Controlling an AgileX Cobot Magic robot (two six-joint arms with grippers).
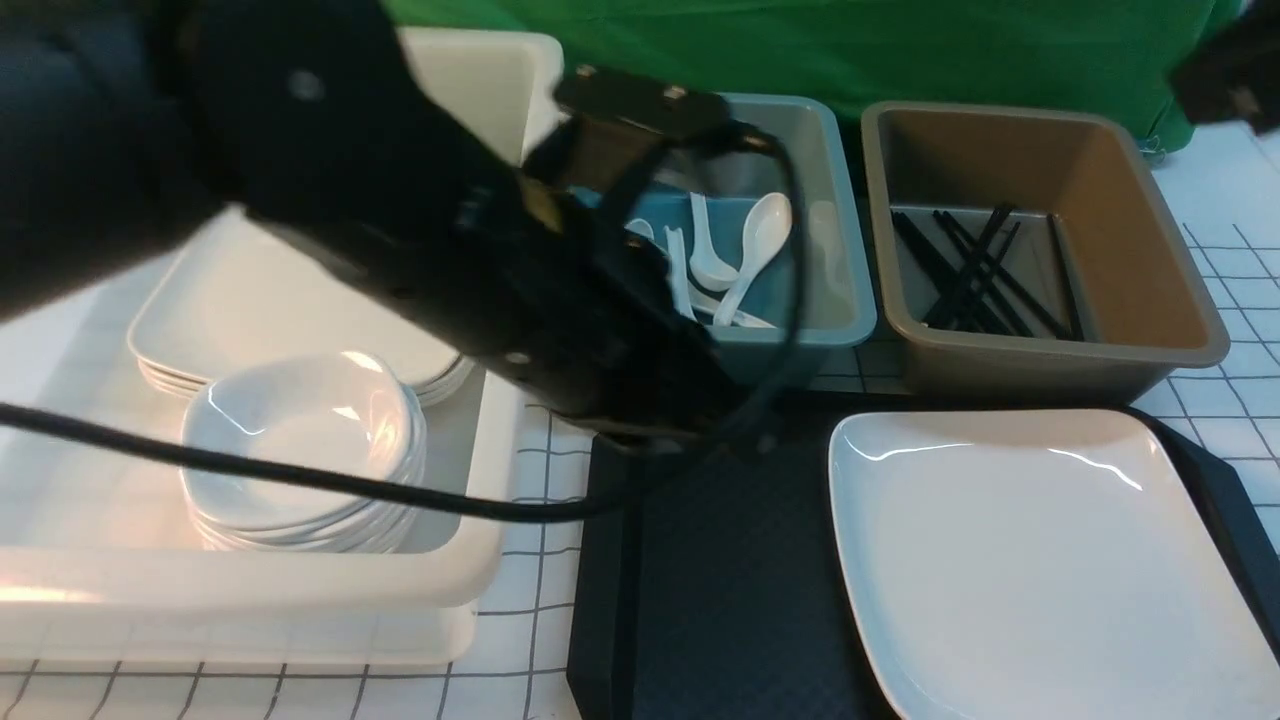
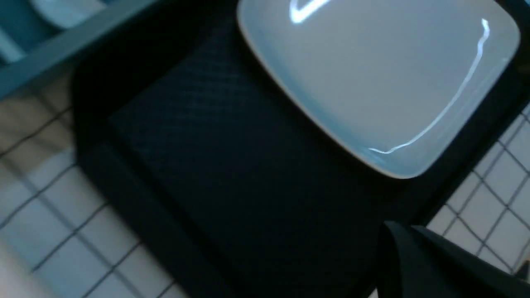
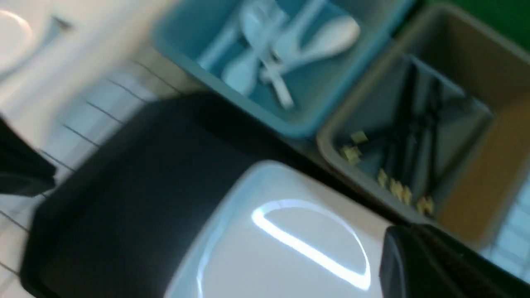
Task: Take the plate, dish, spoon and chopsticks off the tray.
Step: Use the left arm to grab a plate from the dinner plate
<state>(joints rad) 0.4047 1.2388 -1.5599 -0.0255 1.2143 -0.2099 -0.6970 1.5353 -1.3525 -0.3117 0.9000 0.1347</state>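
Gridded surface [image 1: 540, 520] bears the tray [image 1: 720, 600]; its plate [image 1: 1050, 570] lies lower right, beside the left jaws; both pairs pressed together.

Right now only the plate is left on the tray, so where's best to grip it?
Probably the plate by its raised left rim, coming from the left: it lies flat, and bare tray floor beside that edge leaves finger room, while the right edge sits close to the tray's wall.
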